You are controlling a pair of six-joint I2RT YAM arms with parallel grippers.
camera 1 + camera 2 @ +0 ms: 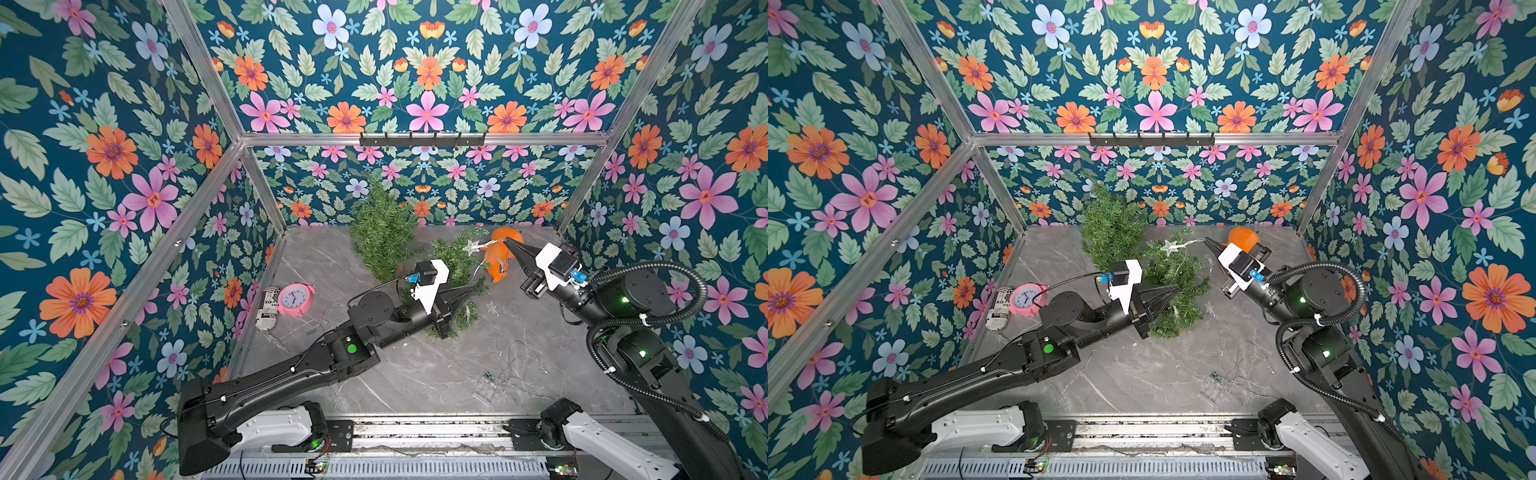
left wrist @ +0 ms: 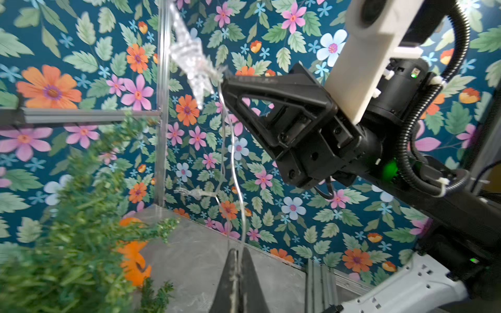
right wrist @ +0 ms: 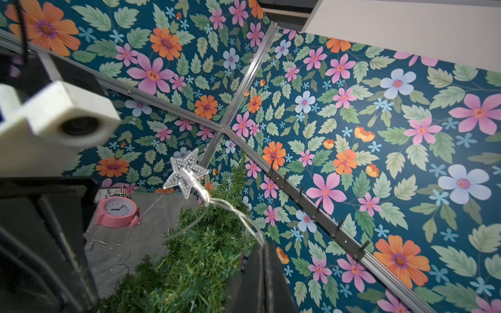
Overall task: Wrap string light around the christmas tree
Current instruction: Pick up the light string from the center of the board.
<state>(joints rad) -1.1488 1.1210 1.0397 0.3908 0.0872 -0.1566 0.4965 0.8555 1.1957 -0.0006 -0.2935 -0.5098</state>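
Observation:
A green christmas tree stands at the back centre, and a lower mass of fir branches spreads in front of it. The string light is a thin clear wire with a silver star. My right gripper is shut on the wire just beside the star, above the branches. My left gripper is shut on the same wire lower down, at the branches' edge. In the left wrist view the wire rises from the left gripper to the right gripper's fingertips. Loose wire trails over the table.
An orange object sits behind the right gripper at the back right. A pink alarm clock and a print-covered can stand by the left wall. A clear battery box lies near the front. A hook rail hangs on the back wall.

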